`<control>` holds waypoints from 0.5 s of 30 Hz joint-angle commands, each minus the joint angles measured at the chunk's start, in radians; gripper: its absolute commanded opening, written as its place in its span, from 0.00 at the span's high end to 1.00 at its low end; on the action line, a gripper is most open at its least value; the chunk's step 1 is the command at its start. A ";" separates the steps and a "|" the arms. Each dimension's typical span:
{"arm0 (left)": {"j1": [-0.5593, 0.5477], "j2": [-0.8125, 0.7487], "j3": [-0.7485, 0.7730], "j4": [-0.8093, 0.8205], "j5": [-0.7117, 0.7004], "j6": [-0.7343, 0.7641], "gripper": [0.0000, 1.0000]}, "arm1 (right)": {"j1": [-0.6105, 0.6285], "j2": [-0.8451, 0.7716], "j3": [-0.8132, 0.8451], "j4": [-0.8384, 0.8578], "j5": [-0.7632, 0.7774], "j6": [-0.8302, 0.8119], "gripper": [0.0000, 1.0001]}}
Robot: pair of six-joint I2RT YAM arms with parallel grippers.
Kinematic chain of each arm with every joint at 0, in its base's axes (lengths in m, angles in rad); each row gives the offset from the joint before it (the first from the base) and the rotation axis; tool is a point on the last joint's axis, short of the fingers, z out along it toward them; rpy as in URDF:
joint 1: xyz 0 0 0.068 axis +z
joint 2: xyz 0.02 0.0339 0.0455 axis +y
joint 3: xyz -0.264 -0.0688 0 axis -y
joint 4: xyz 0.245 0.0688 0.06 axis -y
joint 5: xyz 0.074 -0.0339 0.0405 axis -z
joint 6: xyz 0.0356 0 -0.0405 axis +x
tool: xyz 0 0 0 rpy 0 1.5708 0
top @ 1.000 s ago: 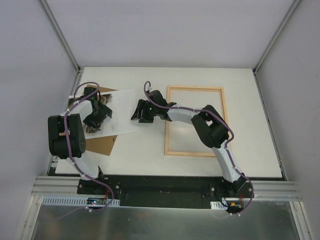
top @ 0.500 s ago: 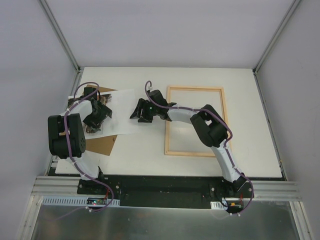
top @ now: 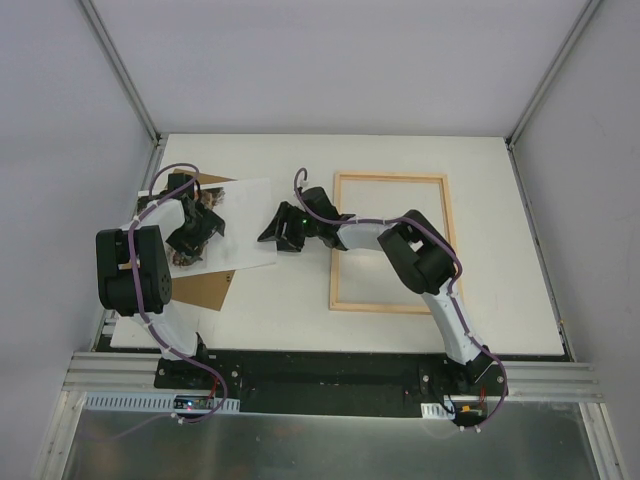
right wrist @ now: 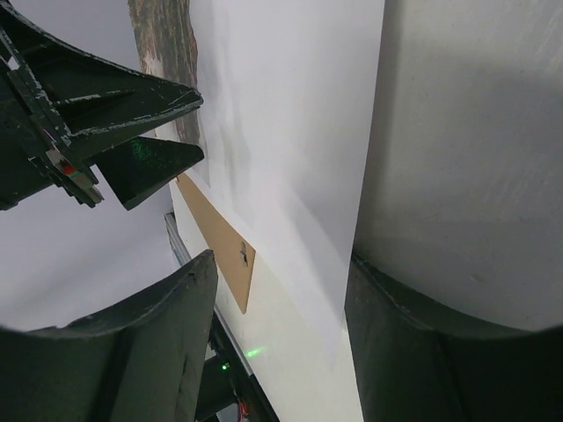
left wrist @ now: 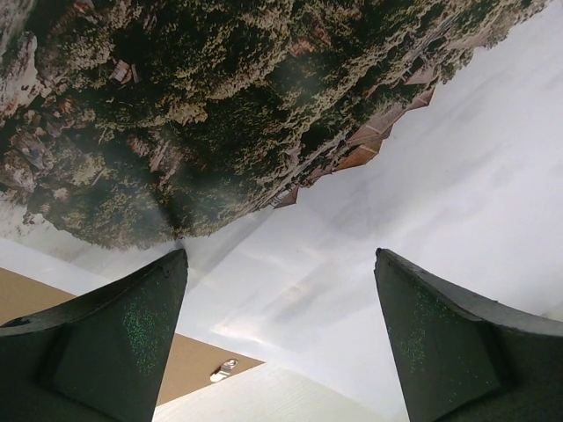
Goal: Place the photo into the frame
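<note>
photo (top: 240,215) lying at the left of the table (top: 500,200), partly covering a brown board (top: 205,290), apart from the frame (top: 390,176), left gripper (left wrist: 280,255) sitting over its cliff end, fingers spread, right gripper (right wrist: 281,257) straddling its pale edge, fingers apart

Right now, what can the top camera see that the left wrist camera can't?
Only the top camera shows the wooden frame, with nothing in it, and the right tool at the edge of the photo. Only the left wrist camera shows the photo's cliff picture close up, past the open left tool. Both show the photo and the brown board peeking out from under it.
</note>
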 commanded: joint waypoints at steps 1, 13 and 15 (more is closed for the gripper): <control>0.006 0.045 -0.006 0.007 0.064 -0.004 0.14 | 0.000 -0.047 0.002 0.074 -0.031 0.033 0.41; 0.005 -0.073 0.002 0.007 0.137 0.023 0.14 | -0.006 -0.021 0.040 0.051 -0.034 0.035 0.88; 0.000 -0.133 0.008 0.005 0.150 0.042 0.13 | -0.009 -0.039 0.048 0.027 -0.036 0.021 0.97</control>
